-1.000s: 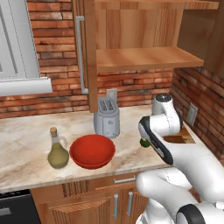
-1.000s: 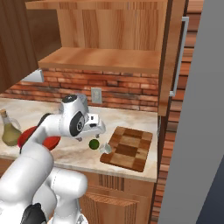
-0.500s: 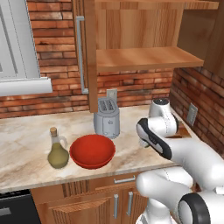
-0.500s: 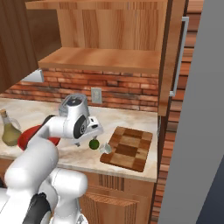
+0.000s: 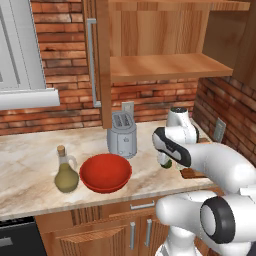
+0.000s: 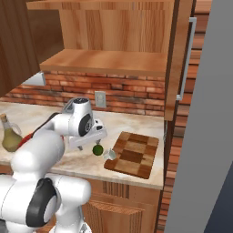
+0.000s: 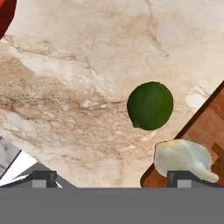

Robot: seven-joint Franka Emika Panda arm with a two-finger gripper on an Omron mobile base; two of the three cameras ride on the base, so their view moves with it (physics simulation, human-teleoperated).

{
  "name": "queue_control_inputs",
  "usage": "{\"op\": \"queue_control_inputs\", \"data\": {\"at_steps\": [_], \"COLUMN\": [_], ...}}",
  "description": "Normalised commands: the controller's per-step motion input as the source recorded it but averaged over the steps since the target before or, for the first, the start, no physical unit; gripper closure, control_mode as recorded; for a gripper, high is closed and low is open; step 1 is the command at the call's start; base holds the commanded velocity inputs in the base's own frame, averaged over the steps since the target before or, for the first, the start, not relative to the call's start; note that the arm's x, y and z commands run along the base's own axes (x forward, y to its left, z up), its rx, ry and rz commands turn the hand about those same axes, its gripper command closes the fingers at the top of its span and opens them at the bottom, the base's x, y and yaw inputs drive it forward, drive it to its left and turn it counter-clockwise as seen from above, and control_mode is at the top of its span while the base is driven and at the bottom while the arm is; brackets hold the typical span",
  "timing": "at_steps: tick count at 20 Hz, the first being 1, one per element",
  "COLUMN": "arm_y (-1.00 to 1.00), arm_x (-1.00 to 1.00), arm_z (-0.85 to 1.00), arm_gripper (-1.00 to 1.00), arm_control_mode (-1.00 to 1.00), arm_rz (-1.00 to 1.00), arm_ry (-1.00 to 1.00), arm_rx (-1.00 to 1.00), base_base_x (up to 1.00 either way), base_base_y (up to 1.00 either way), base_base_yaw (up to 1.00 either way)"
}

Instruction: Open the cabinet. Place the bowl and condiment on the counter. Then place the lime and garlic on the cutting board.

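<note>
- The pincer (image 7: pixel 109 177) hangs over the counter (image 7: pixel 65 87) with its fingertips (image 7: pixel 43 177) spread wide apart, gripping nothing.
- The lime (image 7: pixel 150 105) lies on the marble just ahead of the tips, beside the cutting board (image 7: pixel 205 127) but off it.
- The garlic (image 7: pixel 183 157) rests at the board's dark rim, close to the lime.
- Farther off, the red bowl (image 5: pixel 106 172) and the condiment (image 5: pixel 65 171) stand on the counter near a toaster (image 5: pixel 122 135).
- Above, the cabinet (image 5: pixel 150 45) stands open.
</note>
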Motion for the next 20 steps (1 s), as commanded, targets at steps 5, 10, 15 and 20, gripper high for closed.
{"op": "queue_control_inputs", "data": {"at_steps": [5, 10, 15, 20], "arm_y": [0.07, 0.02, 0.00, 0.00], "arm_x": [0.06, 0.04, 0.12, 0.02], "arm_z": [-0.10, -0.19, 0.00, 0.00], "arm_gripper": [-1.00, -1.00, -1.00, -1.00], "arm_control_mode": [-1.00, -1.00, -1.00, -1.00], "arm_rz": [-0.05, -0.01, -0.01, -0.05], "arm_ry": [0.17, 0.16, 0.02, 0.00], "arm_rx": [0.01, 0.00, 0.02, 0.00], "base_base_x": [0.00, 0.00, 0.00, 0.00], "base_base_y": [0.00, 0.00, 0.00, 0.00], "base_base_yaw": [0.00, 0.00, 0.00, 0.00]}}
